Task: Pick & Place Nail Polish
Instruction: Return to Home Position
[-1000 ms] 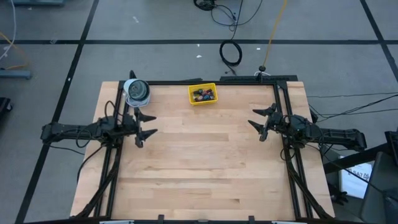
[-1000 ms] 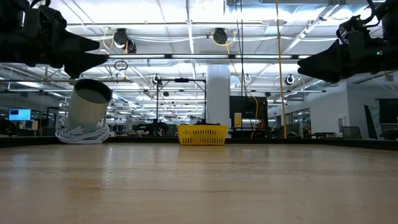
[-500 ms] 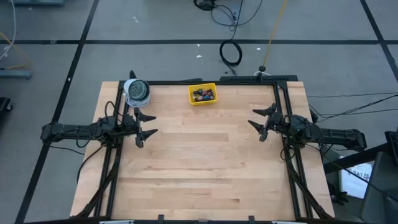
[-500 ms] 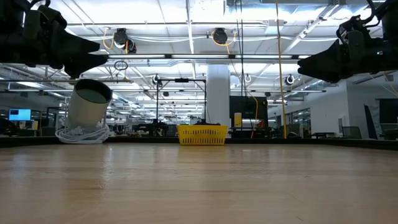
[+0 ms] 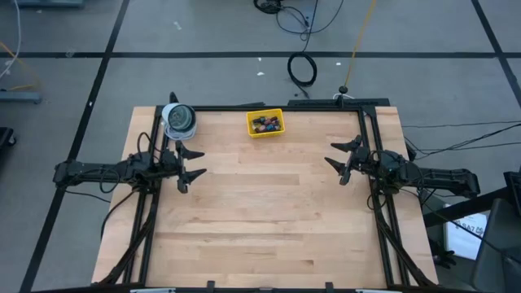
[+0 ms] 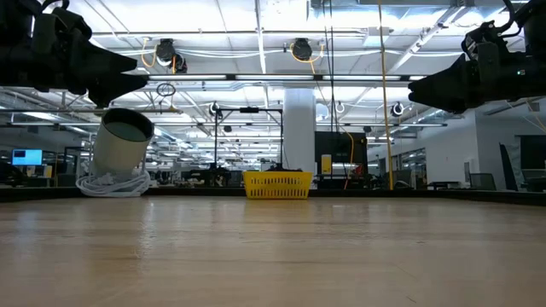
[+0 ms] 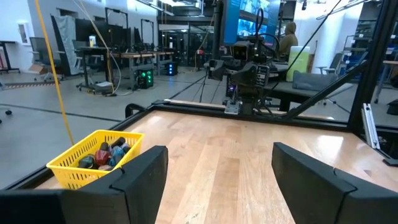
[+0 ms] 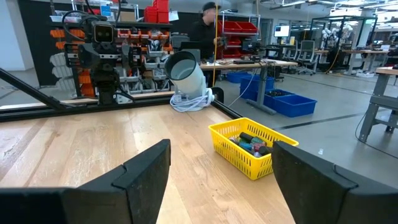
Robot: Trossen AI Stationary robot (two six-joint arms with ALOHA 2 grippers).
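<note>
No change from half a second back: both arms sit where they were and nothing on the bench (image 5: 269, 220) has shifted. The nail polish (image 5: 265, 124) is all in the yellow bin (image 5: 249, 122) at the middle of the bench's far edge, well apart from my left gripper (image 5: 195, 163) near the left edge and my right gripper (image 5: 330, 154) near the right edge. Both hang above the wood with fingers spread wide, holding nothing, touching nothing.
</note>
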